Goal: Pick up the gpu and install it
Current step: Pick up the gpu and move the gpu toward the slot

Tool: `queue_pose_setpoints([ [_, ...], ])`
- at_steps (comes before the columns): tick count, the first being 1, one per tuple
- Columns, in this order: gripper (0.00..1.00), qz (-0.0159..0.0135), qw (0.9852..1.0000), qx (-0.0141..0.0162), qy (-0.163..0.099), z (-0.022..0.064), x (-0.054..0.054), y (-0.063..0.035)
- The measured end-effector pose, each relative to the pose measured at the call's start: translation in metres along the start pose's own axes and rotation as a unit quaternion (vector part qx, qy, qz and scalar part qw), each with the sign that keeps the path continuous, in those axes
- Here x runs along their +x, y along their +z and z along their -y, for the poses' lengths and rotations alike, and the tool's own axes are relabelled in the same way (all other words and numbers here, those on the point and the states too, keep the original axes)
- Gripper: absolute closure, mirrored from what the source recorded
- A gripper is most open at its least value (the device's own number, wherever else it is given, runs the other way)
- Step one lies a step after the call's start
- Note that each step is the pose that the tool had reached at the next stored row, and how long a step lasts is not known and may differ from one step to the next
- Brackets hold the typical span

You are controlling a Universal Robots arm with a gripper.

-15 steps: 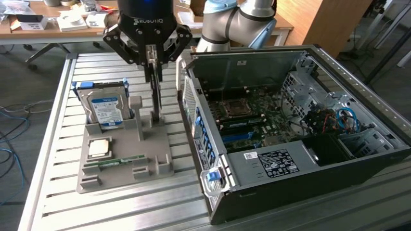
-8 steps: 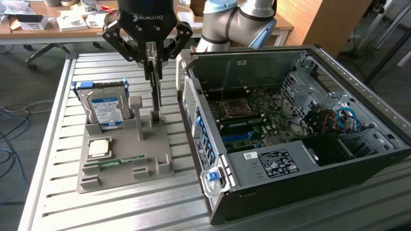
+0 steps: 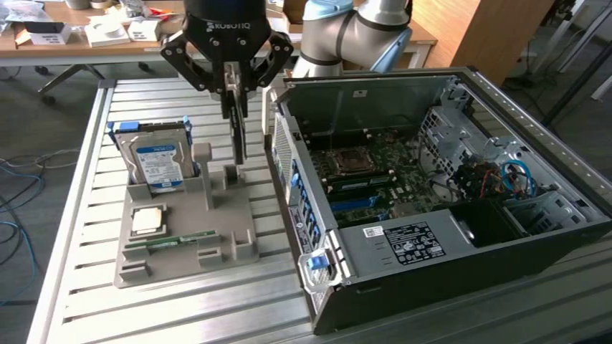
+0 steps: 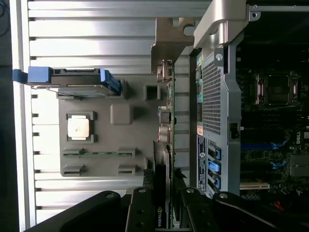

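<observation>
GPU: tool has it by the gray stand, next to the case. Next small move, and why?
Probably a short straight lift. The tool is shut on the gpu, which hangs edge-on with its lower end down near the gray stand, right beside the open case. Clearing the stand's posts first looks safer than swinging sideways.

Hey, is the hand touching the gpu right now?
Touching. The wrist view shows the hand closed on the gpu, gripping the card by its two faces.

Slatted metal table — cluttered wooden desk behind, cables on grey floor
</observation>
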State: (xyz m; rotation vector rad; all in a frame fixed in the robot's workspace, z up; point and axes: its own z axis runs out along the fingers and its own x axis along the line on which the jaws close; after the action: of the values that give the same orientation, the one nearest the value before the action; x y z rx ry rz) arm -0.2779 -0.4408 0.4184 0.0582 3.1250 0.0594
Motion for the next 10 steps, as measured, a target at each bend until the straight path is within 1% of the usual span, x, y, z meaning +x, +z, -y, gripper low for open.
queue_pose_setpoints([
  [4,0.74,-0.0001,1.0,-0.0014,0.0,-0.0003,-0.008,-0.0002],
  [10,0.74,-0.0001,1.0,-0.0046,0.0,-0.0009,-0.024,-0.0001],
])
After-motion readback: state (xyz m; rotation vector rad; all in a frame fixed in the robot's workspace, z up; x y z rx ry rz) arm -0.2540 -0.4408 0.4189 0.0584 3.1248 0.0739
